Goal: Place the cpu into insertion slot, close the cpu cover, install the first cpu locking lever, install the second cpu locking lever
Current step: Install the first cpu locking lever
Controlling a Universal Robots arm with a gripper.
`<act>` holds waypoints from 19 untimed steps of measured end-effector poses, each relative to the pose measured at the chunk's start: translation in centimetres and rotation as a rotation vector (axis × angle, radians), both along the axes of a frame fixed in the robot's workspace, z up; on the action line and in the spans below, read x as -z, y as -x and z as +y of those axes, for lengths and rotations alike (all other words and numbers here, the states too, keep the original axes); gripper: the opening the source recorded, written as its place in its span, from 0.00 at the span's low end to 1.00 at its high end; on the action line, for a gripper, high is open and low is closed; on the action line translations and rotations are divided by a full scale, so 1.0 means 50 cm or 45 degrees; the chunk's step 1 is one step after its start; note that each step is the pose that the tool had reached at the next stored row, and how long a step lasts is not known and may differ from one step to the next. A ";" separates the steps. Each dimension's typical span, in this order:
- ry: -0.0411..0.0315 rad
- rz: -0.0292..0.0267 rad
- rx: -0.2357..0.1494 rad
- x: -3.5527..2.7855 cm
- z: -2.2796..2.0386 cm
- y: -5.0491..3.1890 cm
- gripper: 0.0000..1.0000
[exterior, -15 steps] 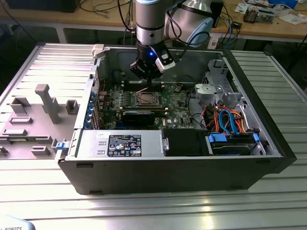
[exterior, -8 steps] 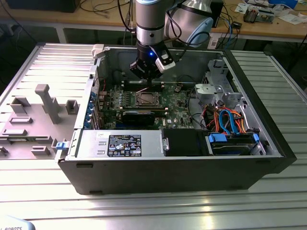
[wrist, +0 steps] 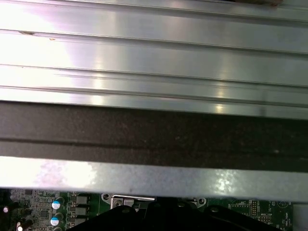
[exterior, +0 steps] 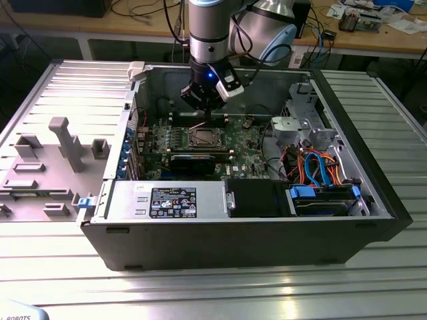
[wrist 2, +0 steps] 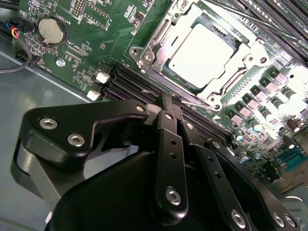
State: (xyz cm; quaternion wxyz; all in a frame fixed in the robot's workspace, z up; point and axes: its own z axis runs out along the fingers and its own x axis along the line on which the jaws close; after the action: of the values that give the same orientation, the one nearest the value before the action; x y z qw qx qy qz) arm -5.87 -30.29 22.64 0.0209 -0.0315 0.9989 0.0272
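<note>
Sitting in socket, cpu [wrist 2: 204, 53], beyond pincer [wrist 2: 172, 103]

Cpu [wrist 2: 202, 54] matt silver metal; cpu cover [wrist 2: 159, 38] shiny steel.

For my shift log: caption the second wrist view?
End effector beside the socket, cpu seated, cover closed around it.

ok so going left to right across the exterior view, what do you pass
grey moulded fixture tray → motherboard → cpu in its socket, the gripper just above it → orange and blue cables
</note>
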 end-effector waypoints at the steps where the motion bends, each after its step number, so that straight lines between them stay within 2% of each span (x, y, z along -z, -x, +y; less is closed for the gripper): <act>1: 0.0000 0.0000 0.000 0.000 0.0000 0.000 0.11; 7: 0.0000 0.0001 0.000 0.004 0.0000 0.000 0.11; 19: 0.0001 0.0012 0.000 0.027 0.0000 -0.011 0.11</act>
State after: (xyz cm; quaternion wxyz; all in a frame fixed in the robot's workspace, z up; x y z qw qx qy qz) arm -5.33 -30.29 21.27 0.0204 -0.0316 0.9989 0.0272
